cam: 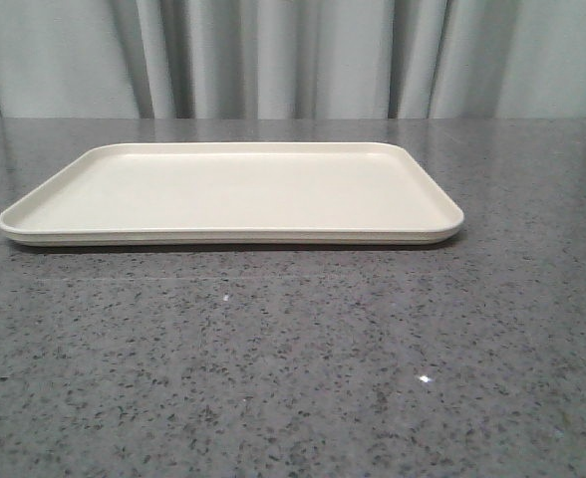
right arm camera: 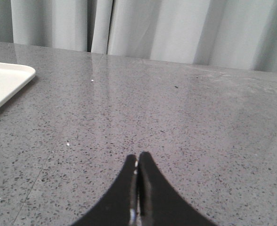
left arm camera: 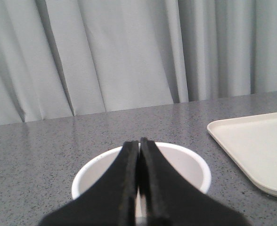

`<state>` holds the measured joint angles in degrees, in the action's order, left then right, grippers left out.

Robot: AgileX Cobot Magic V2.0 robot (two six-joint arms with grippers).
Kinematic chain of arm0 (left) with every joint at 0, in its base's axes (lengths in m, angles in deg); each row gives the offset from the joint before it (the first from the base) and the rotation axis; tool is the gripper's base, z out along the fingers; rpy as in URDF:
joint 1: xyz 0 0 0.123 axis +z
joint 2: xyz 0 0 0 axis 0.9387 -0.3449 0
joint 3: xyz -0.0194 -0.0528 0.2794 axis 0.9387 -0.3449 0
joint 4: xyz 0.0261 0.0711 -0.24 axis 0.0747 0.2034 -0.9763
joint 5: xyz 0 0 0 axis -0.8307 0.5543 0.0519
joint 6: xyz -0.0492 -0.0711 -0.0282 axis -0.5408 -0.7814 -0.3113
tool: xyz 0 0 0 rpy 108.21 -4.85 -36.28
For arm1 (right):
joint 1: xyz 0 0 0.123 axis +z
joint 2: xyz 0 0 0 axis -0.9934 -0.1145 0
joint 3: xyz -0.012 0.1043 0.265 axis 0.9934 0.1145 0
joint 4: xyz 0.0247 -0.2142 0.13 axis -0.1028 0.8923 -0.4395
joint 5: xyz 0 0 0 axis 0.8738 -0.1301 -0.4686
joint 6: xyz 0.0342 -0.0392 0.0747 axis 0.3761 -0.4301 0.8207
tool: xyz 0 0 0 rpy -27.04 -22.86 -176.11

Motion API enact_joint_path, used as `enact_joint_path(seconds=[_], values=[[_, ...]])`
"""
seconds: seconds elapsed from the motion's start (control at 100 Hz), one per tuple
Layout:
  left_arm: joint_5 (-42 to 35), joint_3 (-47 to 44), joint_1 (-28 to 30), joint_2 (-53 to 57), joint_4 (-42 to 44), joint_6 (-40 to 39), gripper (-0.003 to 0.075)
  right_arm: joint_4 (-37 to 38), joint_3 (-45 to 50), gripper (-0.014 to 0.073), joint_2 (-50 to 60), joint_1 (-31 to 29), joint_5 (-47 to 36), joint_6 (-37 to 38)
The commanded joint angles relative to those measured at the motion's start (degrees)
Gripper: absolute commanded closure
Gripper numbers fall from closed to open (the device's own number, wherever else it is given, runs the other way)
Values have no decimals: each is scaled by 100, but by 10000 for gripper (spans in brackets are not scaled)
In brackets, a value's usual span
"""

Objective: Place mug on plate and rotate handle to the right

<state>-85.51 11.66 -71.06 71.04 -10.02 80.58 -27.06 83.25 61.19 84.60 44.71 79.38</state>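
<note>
On the grey speckled bench (cam: 293, 378) sits the cream plate (cam: 233, 189), nothing on it. Left gripper (left arm camera: 139, 146) has its fingers pressed together right above the white mug (left arm camera: 185, 165), which stands off the plate's left side. Right gripper (right arm camera: 138, 160) fingers are closed too, holding nothing.

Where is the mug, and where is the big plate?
mug (left arm camera: 185, 162): left wrist view, on its white inside wall near the rim.
plate (cam: 233, 189): front view, on its bare flat middle.
</note>
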Motion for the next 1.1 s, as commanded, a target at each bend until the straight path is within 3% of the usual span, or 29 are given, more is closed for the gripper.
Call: enact_joint_path(seconds=[0.0, 1.09], values=[[-435, -60, 6, 174, -13, -39, 740, 24, -3, 702, 118, -31, -469, -49], [-445, -60, 6, 174, 11, -39, 740, 24, -3, 702, 113, 34, -456, -49]])
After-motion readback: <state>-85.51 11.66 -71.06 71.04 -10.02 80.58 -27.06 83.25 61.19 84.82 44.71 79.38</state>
